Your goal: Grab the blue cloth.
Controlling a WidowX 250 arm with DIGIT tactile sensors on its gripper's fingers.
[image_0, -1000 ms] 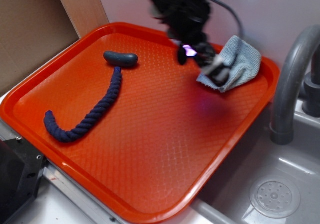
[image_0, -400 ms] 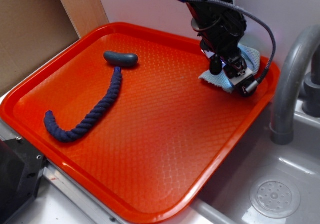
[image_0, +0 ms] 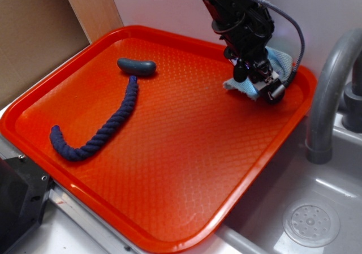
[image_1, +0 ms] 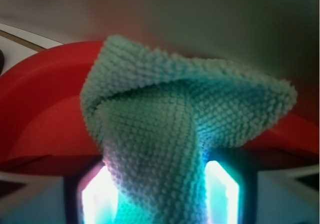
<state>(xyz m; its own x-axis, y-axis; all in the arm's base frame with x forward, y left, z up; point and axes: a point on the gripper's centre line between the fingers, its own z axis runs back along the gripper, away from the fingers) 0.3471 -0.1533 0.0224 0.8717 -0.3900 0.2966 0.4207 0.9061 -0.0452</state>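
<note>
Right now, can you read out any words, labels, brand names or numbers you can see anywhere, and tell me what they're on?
None can be read in either view.
The orange tray, blue cloth, navy rope, dark oval lump and grey faucet show no print.
The gripper shows no legible marking; it is pinching the cloth.

- Black, blocky robot arm (image_0: 240,16) with boxy motor housings along its length.
- Grey braided cable (image_0: 283,16) looping from the arm's top down its right side.
- Black gripper (image_0: 257,84) with pale finger parts at the tip.
- In the wrist view, the finger pads (image_1: 97,196) glow bright white-cyan.
</note>
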